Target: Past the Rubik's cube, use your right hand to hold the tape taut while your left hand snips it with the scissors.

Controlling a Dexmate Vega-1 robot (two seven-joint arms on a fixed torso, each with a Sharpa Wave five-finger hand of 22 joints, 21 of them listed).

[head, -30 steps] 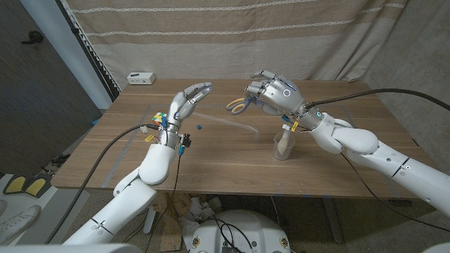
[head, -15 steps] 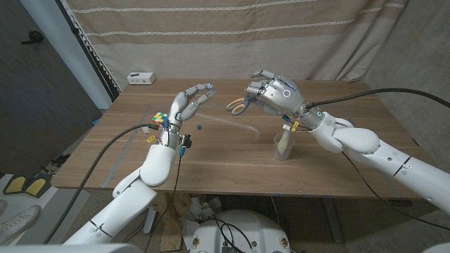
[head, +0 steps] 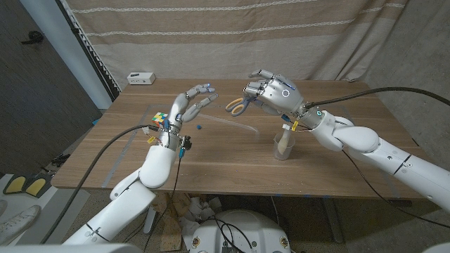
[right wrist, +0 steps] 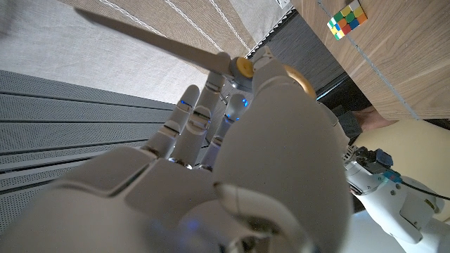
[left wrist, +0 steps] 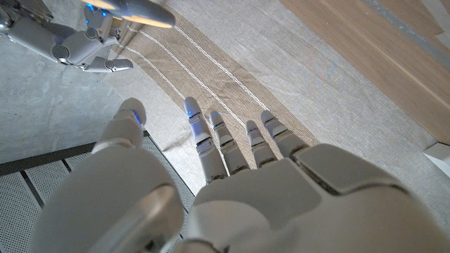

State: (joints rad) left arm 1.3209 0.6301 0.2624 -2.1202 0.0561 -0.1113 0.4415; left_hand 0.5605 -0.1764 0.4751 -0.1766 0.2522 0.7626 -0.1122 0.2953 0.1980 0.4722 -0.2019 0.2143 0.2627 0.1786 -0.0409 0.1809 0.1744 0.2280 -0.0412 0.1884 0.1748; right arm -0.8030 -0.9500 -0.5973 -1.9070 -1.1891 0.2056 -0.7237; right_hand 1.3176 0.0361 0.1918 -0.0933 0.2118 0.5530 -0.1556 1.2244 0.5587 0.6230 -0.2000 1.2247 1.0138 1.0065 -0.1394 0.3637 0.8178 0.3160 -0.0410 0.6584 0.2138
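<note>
The right hand (head: 271,93) hangs over the far middle of the worktop (head: 232,158) with the scissors (head: 237,105) held in its curled fingers — the yellow handles poke out on the side facing the left hand, and in the right wrist view a long blade (right wrist: 151,42) runs past the yellow pivot. That is the opposite hand from the one the task names for cutting. The left hand (head: 188,102) is raised above the far-left part of the worktop, fingers loosely curled and holding nothing. The Rubik's cube (head: 160,119) sits near the left edge, just beside the left wrist. A thin pale strip, probably the tape (head: 242,127), lies on the wood between the two hands, beyond the cube; a small blue bit (head: 200,127) lies near it. A clear cup (head: 283,145) stands under the right forearm.

The step in hand looks like a handover of the scissors to the left hand. To do it well, bring the handles toward the open left palm, blades pointing away — and let the right fingers release only once the left fingers have closed through or around the loops.
</note>
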